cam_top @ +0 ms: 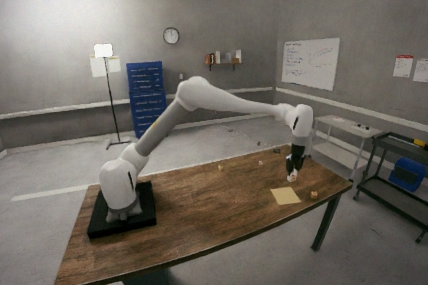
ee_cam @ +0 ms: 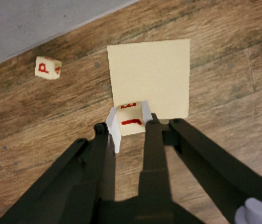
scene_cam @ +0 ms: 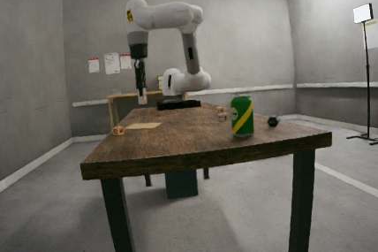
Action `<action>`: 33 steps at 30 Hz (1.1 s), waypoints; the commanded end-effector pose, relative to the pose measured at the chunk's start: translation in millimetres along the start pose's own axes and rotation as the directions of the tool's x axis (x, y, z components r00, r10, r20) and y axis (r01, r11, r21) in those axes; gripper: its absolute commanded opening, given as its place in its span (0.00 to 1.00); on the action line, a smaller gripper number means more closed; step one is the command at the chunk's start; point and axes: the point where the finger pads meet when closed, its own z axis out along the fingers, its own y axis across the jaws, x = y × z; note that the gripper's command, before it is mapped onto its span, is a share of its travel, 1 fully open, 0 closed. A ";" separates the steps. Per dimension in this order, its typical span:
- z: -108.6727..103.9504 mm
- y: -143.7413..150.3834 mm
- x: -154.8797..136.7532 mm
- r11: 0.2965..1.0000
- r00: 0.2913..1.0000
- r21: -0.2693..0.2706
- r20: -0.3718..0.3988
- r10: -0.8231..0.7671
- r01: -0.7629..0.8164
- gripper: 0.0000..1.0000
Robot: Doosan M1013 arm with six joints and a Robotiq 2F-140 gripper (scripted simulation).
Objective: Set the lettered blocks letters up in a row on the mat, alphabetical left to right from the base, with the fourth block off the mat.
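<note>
My gripper (cam_top: 293, 174) (scene_cam: 142, 98) (ee_cam: 131, 113) is shut on a cream block (cam_top: 292, 178) (ee_cam: 129, 128) and holds it in the air above the table. Its upper face shows a red bar-like mark, and another red mark shows on a side; I cannot tell the letter. The square yellow mat (cam_top: 285, 196) (scene_cam: 144, 126) (ee_cam: 153, 70) bears no block. A block (cam_top: 314, 194) (scene_cam: 118, 131) (ee_cam: 48, 68) with a red P lies off the mat, near the table's edge. Two more blocks lie apart from the mat, one block (cam_top: 220, 167) (scene_cam: 219, 110) and another block (cam_top: 260, 162) (scene_cam: 222, 117); their letters are too small to read.
A green can (scene_cam: 242, 116) with a yellow stripe stands near the table's far end. A small black object (scene_cam: 273, 121) stands near the edge beside it. The robot's black base plate (cam_top: 147, 217) is at the other end of the wooden table (cam_top: 200, 213).
</note>
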 end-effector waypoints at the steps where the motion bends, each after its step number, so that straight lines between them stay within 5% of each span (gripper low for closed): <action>1: -1.7 1.9 1.2 1.000 1.000 0.002 0.000 0.007 -0.007 0.24; 7: -1.9 31.0 15.5 0.996 0.996 0.002 0.001 0.092 -0.092 0.24; 27: 1.2 31.4 15.6 0.996 0.996 0.002 0.000 0.094 -0.094 0.24; 33: 17.6 31.3 15.7 0.996 0.996 0.002 0.000 0.094 -0.094 0.24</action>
